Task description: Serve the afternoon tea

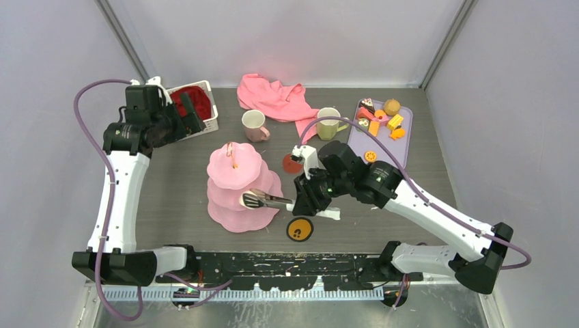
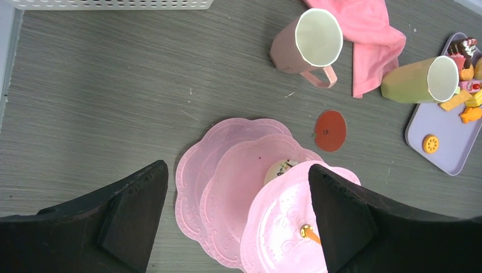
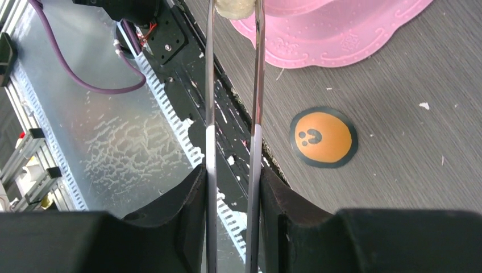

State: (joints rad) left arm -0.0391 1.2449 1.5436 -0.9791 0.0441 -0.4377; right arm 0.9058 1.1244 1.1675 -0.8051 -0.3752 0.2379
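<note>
Over on the left, the left gripper [image 2: 239,166] hangs with its black fingers [image 2: 131,210] spread wide and nothing between them. The white plastic basket [image 1: 212,126] with a red cloth [image 1: 188,99] inside sits just beside it in the top view. Through the gap between those fingers, and well clear of them, shows the pink three-tier scalloped cake stand [image 2: 227,187]. Past the fingertips stands a pale pink mug [image 2: 307,42], next to a crumpled pink cloth [image 2: 369,34]. A flat red round toy slice [image 2: 330,130] lies on the table past the right-hand finger.

Moving right, the right gripper [image 3: 233,173] has its fingers [image 3: 182,216] closed partway onto a pair of slim metal tongs [image 3: 210,85], pinching both blades. The tongs run straight out from the fingertips to the stand's edge, and their tips nip a small pale cream toy pastry [image 3: 233,7]. Whether it touches a tier I cannot tell. Just to the right of the blades, an orange round toy disc with a black rim [image 3: 323,136] lies on the grey table [image 3: 409,170], apart from the stand.

Further right, behind that gripper, stands the yellow-green mug [image 1: 329,123]. Beside it is a lilac tray [image 1: 403,147] carrying small colourful toy pastries and fruits [image 1: 379,116].
</note>
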